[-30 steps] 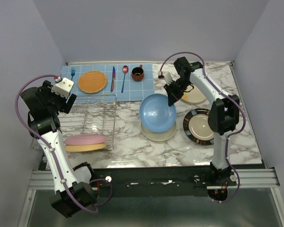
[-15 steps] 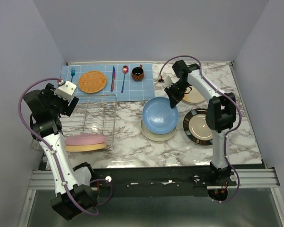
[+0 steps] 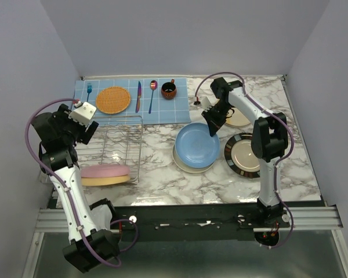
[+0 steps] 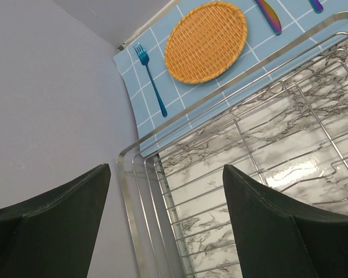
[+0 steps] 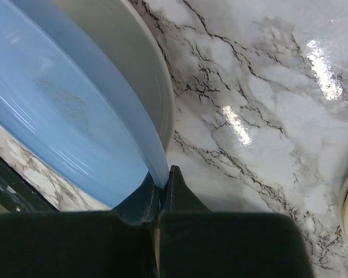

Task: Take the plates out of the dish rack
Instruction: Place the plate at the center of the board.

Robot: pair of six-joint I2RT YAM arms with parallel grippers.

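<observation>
With the right jaws clenched on the blue plate point(image 3: 196, 145) rim, settle it flat onto the cream plate point(image 3: 184, 166) beneath them before releasing; left jaws gape.

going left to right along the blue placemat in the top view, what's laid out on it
blue fork → orange woven disc → knife → spoon → dark red cup
</observation>
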